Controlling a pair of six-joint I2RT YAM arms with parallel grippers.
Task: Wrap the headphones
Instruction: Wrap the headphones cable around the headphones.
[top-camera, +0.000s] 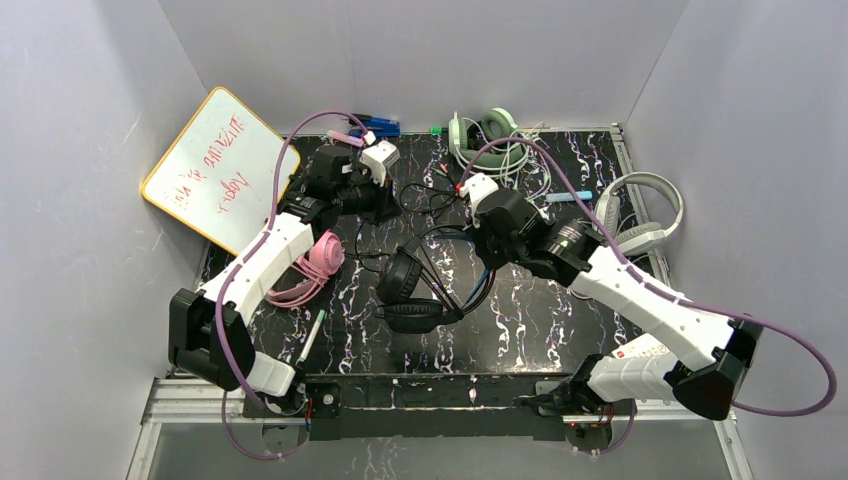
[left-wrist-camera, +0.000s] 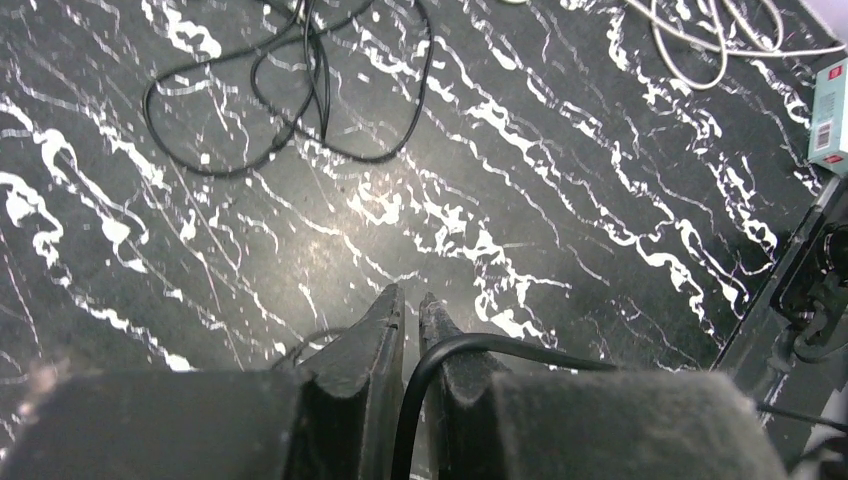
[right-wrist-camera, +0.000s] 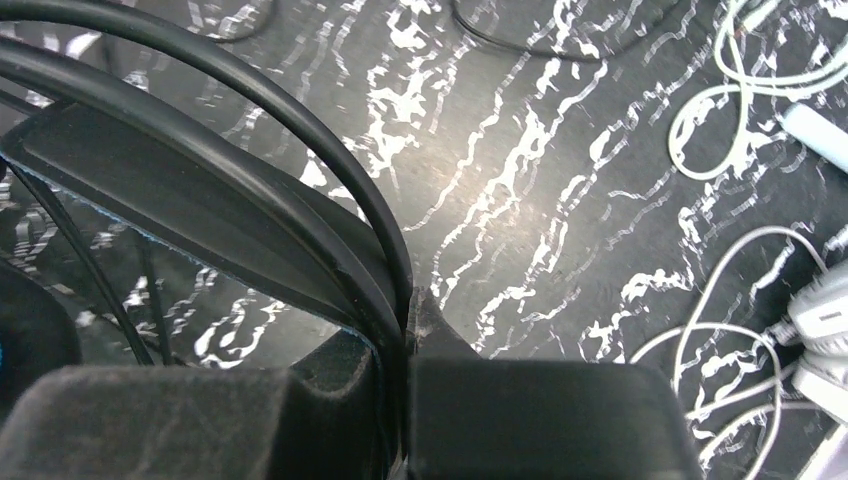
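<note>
my left claw (left-wrist-camera: 412, 305) is pressed together on the black cord (left-wrist-camera: 450, 342) — the cord runs off to its right. the black headphones (top-camera: 410, 292) lie between both claws, cups near me. my right claw (right-wrist-camera: 408, 315) pinches the headband (right-wrist-camera: 200, 215) — the band curves away to its left.

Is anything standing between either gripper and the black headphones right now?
Nothing visible does. The right gripper is closed on the headband of the black headphones, and the left gripper pinches the black cord. Loose cord loops lie on the table beyond the left gripper's fingertips, not in its way.
</note>
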